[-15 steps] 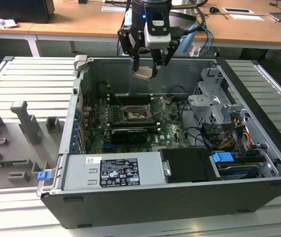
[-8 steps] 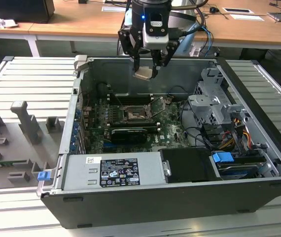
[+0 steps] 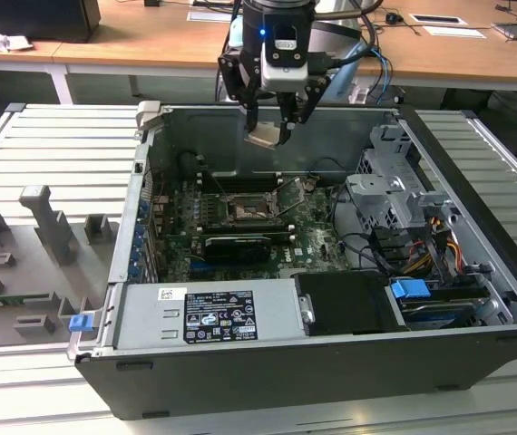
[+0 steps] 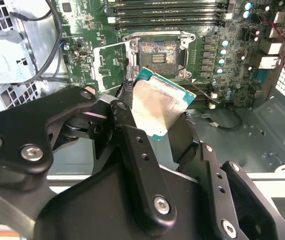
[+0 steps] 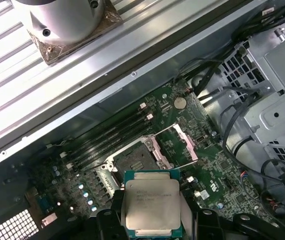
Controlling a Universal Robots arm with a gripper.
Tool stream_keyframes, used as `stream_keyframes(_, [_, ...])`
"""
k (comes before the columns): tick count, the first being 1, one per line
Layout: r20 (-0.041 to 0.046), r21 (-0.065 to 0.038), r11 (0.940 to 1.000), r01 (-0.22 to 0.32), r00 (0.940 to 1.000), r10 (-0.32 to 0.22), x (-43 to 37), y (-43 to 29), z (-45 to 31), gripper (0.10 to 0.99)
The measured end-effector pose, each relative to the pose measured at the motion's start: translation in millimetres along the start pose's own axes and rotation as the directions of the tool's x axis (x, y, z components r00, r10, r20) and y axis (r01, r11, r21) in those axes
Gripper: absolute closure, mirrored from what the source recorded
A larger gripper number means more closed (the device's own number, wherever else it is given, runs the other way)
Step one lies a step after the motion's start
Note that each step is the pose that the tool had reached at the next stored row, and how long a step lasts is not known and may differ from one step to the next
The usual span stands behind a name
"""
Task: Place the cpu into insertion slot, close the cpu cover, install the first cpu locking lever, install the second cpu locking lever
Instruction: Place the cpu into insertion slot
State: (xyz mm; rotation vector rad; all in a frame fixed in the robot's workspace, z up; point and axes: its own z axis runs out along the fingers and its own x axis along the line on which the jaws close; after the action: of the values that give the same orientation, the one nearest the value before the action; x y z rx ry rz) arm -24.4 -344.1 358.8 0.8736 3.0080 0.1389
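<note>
Hanging over the open computer case [image 3: 476, 186], the gripper [image 3: 268, 130] is clamped on the cpu [image 5: 151, 204] by opposite edges. The silver top faces the wrist cameras, and the underside is free to meet the socket. The chip is in the air above the green motherboard [image 3: 317, 222], well apart from the insertion slot [image 5: 135, 161]. The slot lies bare below, because the cpu cover [image 5: 188, 146] stands swung open just beside it. By my judgement, the placing is not yet done.
</note>
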Motion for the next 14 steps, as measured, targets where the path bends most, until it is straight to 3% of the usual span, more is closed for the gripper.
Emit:
stream_keyframes(7, [0.0062, -0.002, 0.9975, -0.071, 0.9975, 0.071, 0.0, -0.1, 1.1, 0.561])
stream_keyframes(10, [0.0093, -0.003, 0.9941, -0.109, 0.9940, 0.109, 0.0, -0.1, 1.6, 0.561])
stream_keyframes(14, [0.0151, -0.005, 0.9847, -0.174, 0.9845, 0.174, 0.0, -0.2, 2.3, 0.561])
